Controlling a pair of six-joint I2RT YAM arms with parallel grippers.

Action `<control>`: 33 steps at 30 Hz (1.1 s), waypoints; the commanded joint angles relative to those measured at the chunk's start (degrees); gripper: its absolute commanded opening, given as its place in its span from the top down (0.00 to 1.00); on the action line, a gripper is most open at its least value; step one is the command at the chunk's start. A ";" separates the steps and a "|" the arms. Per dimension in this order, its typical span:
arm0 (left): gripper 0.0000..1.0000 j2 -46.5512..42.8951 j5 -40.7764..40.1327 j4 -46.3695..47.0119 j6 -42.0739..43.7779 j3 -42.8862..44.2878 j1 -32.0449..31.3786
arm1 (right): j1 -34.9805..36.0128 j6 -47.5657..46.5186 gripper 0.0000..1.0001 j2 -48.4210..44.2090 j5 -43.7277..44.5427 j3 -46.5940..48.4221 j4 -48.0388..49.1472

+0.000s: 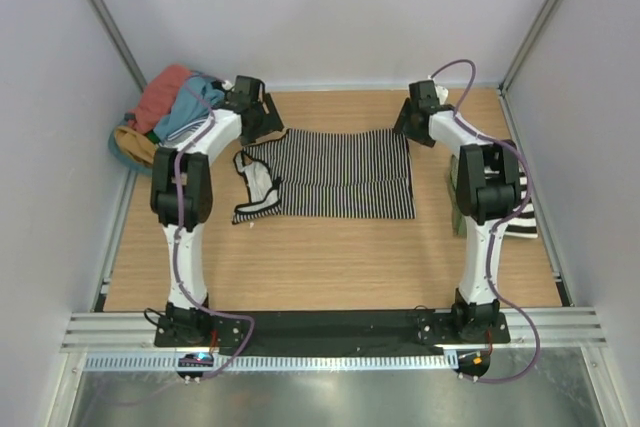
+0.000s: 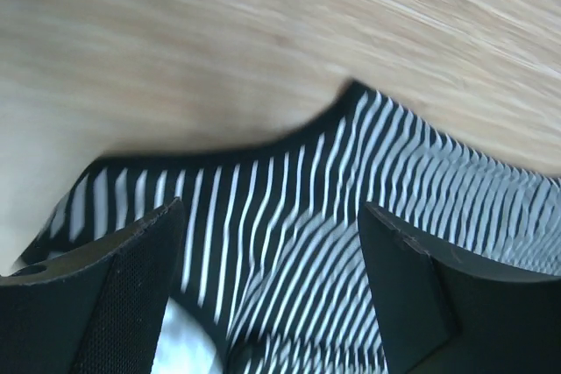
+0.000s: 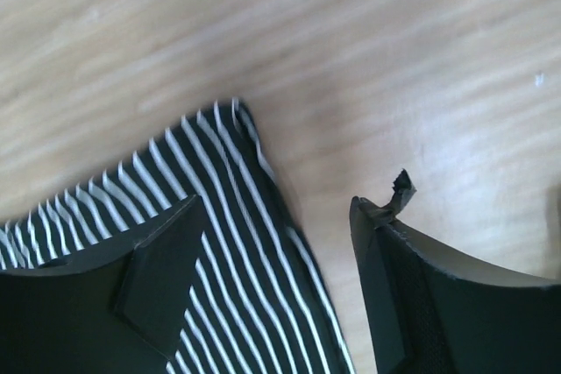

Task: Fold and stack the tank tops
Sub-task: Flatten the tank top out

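Observation:
A black-and-white striped tank top (image 1: 340, 177) lies spread flat in the middle of the table, its straps bunched at the left end. My left gripper (image 1: 262, 127) hovers open over the top's far left corner. In the left wrist view the striped cloth (image 2: 394, 181) lies below the left gripper (image 2: 270, 208), with nothing pinched. My right gripper (image 1: 410, 129) stands open over the far right corner. In the right wrist view that corner of the striped top (image 3: 219, 181) sits under the right gripper (image 3: 276, 201), loose on the wood.
At the far left a round teal basket (image 1: 118, 152) holds a heap of coral (image 1: 165, 92), teal blue (image 1: 195, 107) and mustard (image 1: 135, 142) tops. Another striped piece (image 1: 522, 222) lies by the right wall, partly behind the right arm. Walls close in on three sides.

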 commanded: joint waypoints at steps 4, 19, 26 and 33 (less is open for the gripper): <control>0.20 -21.69 -3.87 3.13 2.15 -14.08 -1.02 | 3.09 2.44 0.36 -15.29 -1.37 -11.72 1.71; 0.24 -31.91 -5.01 -1.07 3.46 -31.94 -8.58 | 6.25 3.76 0.48 -24.63 0.48 -31.35 3.29; 0.25 -36.99 -8.53 1.36 1.36 -41.24 -4.38 | 6.25 3.23 0.49 -19.97 1.53 -28.27 4.35; 0.28 -41.74 -7.91 4.45 -3.12 -50.12 2.66 | 6.34 3.76 0.89 -18.03 2.58 -28.17 4.96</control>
